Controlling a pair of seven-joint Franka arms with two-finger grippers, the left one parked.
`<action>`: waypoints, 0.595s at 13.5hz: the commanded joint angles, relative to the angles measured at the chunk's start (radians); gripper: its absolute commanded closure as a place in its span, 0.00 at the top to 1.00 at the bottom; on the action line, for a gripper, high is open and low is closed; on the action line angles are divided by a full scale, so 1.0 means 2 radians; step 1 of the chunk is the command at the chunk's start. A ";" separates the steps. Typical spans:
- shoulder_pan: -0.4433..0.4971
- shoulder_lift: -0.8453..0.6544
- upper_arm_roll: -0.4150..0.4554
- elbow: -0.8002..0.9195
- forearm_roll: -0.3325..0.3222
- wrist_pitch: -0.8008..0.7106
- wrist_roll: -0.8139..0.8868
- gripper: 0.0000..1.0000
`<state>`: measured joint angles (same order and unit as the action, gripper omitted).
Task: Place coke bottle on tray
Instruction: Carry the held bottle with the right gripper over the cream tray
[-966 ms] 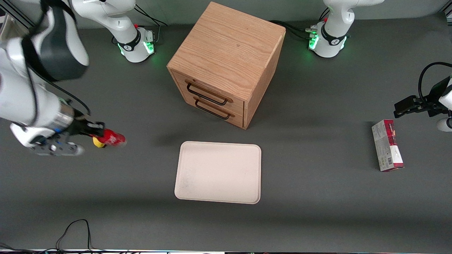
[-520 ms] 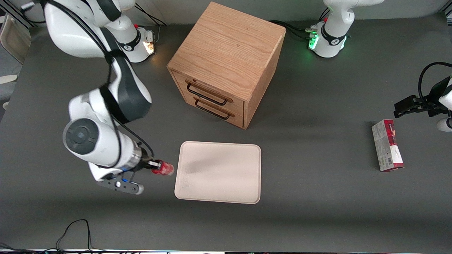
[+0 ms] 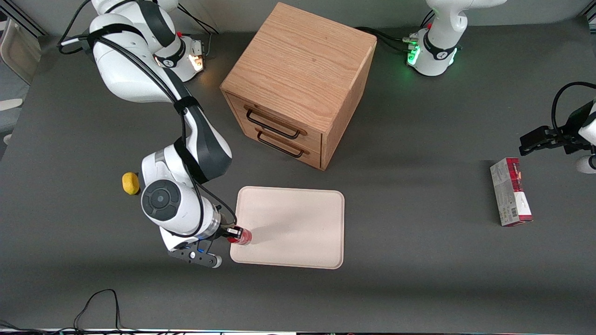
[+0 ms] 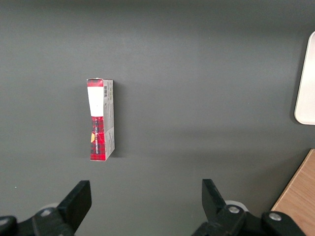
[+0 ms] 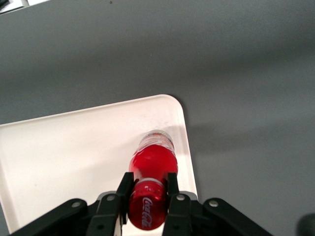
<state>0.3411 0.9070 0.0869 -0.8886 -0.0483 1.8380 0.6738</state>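
Your gripper (image 3: 234,231), clamped on the coke bottle (image 3: 243,236), hangs just inside the tray (image 3: 298,232) corner nearest the working arm's end of the table (image 3: 419,279). Placement step: lower it, then release.

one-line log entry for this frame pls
phase: placing | gripper: shut on coke bottle, over tray corner nearest working arm | bottle: clear base down at tray surface, contact unclear | release: not yet
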 commanded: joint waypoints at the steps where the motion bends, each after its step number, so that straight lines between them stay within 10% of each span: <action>1: 0.007 0.017 -0.004 0.027 -0.013 0.007 0.015 0.00; 8: 0.007 0.028 -0.004 0.026 -0.022 0.025 0.015 0.00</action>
<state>0.3412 0.9431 0.0860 -0.8861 -0.0657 1.8880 0.6738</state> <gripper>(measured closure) 0.683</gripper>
